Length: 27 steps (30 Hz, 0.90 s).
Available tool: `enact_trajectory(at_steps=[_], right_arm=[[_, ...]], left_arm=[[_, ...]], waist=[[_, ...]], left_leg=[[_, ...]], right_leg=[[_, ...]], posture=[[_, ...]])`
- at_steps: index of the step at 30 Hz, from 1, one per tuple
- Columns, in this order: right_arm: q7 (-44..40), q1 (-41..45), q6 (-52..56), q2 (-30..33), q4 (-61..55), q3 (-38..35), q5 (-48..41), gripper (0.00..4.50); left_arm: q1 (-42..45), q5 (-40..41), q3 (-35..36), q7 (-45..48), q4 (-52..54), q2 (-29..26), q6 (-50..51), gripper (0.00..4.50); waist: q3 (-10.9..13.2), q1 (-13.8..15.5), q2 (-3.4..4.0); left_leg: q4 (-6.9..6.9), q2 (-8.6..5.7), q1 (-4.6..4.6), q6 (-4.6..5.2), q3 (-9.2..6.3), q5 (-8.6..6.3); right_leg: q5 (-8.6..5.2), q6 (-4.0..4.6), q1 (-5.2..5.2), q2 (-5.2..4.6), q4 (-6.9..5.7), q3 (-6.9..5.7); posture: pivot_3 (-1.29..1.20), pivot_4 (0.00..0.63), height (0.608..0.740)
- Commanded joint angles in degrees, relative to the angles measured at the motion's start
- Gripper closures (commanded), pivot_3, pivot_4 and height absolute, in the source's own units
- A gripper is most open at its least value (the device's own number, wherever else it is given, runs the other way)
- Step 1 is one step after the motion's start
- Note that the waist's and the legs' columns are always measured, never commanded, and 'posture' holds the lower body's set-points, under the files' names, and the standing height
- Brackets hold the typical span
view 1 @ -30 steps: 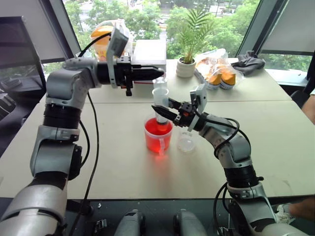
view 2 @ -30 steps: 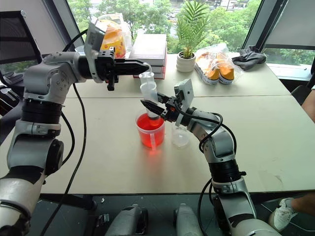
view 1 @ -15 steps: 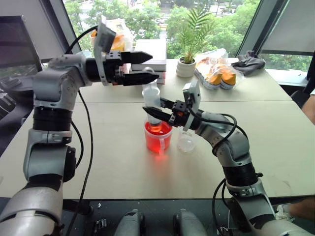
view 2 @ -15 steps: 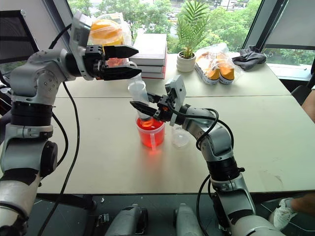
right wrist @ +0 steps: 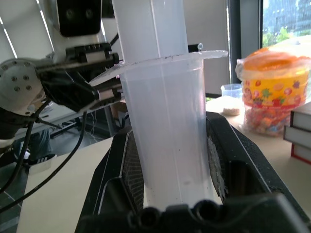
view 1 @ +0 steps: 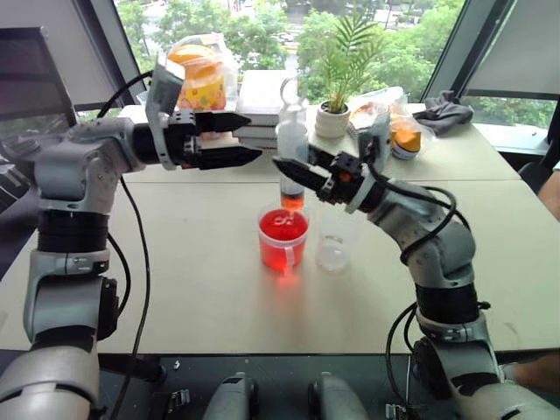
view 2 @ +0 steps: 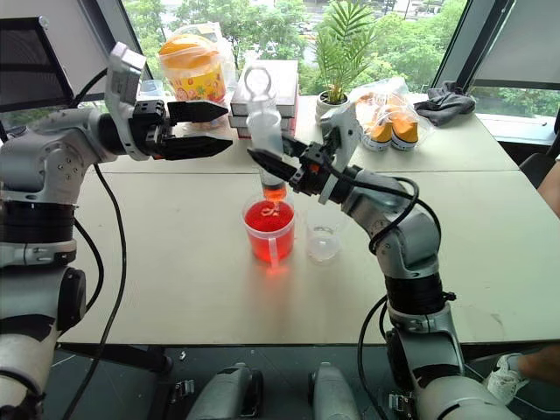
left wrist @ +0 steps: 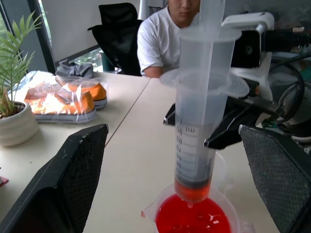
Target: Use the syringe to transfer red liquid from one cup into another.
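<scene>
Two pincers, right pincer (view 2: 278, 166) clamping graduated syringe (view 2: 265, 140) above red cup (view 2: 269, 230), left pincer (view 2: 217, 129) wide open, empty.

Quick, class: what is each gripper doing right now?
Left gripper: open, holding nothing.
Right gripper: shut on the syringe, held above the red cup.

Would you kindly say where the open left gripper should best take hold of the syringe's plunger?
At the ring top of the plunger, coming level from the left gripper's side. The syringe stands upright over the red cup, its barrel held by the right gripper.
</scene>
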<state>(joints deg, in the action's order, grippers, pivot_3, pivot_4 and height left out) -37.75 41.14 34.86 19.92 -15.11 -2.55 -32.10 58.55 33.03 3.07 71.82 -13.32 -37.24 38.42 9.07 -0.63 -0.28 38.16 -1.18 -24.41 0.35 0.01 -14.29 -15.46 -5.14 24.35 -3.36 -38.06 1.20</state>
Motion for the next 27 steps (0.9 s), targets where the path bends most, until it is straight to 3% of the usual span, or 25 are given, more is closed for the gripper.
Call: enact_trajectory(at_steps=[1, 7, 15, 27], right_arm=[[2.0, 1.5, 1.6, 3.1, -5.1, -5.4, -3.2, 3.08], [4.3, -4.2, 3.8, 7.5, -8.6, -9.7, -4.8, 3.08], [5.5, -15.2, -0.2, 6.4, -9.2, -7.2, -1.7, 3.08], [6.9, -18.4, -3.0, 6.1, -9.7, -5.4, 0.2, 3.08]], left_arm=[[1.5, -0.5, 0.8, -0.6, -0.1, 0.2, -1.9, 0.06], [2.2, -1.2, -0.6, -0.4, -1.4, 2.3, -3.8, 0.06], [7.9, -3.1, -3.1, -0.5, -6.6, 8.6, -6.6, 0.06], [19.4, -5.4, -3.1, -3.8, -20.6, 21.2, -10.8, 0.06]], waist=[[0.0, 0.0, 0.0], [0.0, -0.1, -0.02], [0.1, -0.1, -0.09], [0.1, -0.1, -0.18]], left_leg=[[0.0, 0.0, 0.0, 0.0, -0.01, 0.0], [-0.02, 0.01, 0.0, 0.0, -0.01, 0.0], [-0.01, 0.0, 0.0, 0.0, 0.02, 0.0], [0.0, 0.0, 0.0, 0.01, 0.02, 0.0]], right_leg=[[0.0, 0.0, -0.01, -0.01, 0.03, 0.0], [0.0, 0.0, -0.01, 0.0, 0.03, 0.02], [0.0, 0.0, -0.02, 0.13, 0.02, 0.01], [-0.02, -0.04, -0.02, 0.2, 0.03, 0.01]], posture=[[0.0, 0.15, 0.74], [0.0, 0.15, 0.74], [0.0, 0.15, 0.74], [0.0, 0.15, 0.74]])
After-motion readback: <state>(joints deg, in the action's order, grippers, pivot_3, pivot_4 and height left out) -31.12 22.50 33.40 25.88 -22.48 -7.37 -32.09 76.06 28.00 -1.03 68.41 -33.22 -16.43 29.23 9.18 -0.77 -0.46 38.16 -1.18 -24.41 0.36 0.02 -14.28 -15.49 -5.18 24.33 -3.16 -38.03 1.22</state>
